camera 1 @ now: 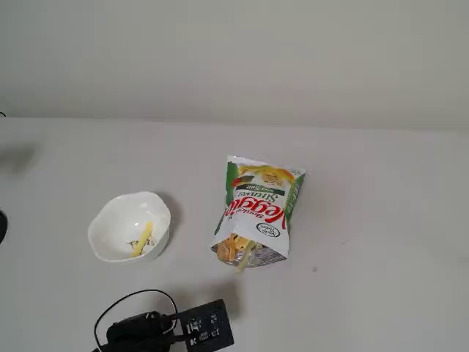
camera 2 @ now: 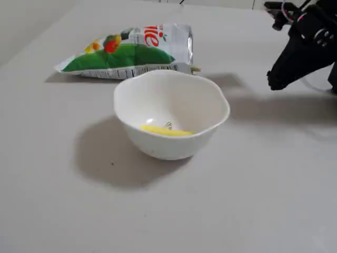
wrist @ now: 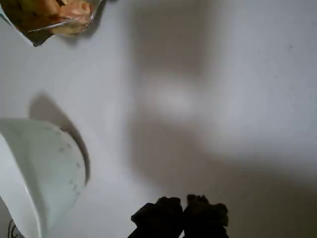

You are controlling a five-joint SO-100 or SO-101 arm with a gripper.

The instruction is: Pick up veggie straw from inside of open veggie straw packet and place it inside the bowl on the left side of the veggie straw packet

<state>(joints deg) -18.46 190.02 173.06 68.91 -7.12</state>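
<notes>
Wrist view: fingers point(wrist: 184, 206) together, empty, above table point(wrist: 208, 99) — straw point(camera 1: 142, 239) lies in bowl point(camera 1: 110, 220), packet point(camera 1: 258, 209) mouth open beside, task apparently done.

In the wrist view the bowl point(wrist: 34, 173) and the veggie straw packet point(wrist: 52, 17) are cut off by the frame edges. The arm point(camera 1: 165, 330) is cropped in a fixed view. Small print on the packet is illegible.

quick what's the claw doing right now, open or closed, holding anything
Claw: closed, holding nothing, hanging over bare table away from the bowl.
</notes>
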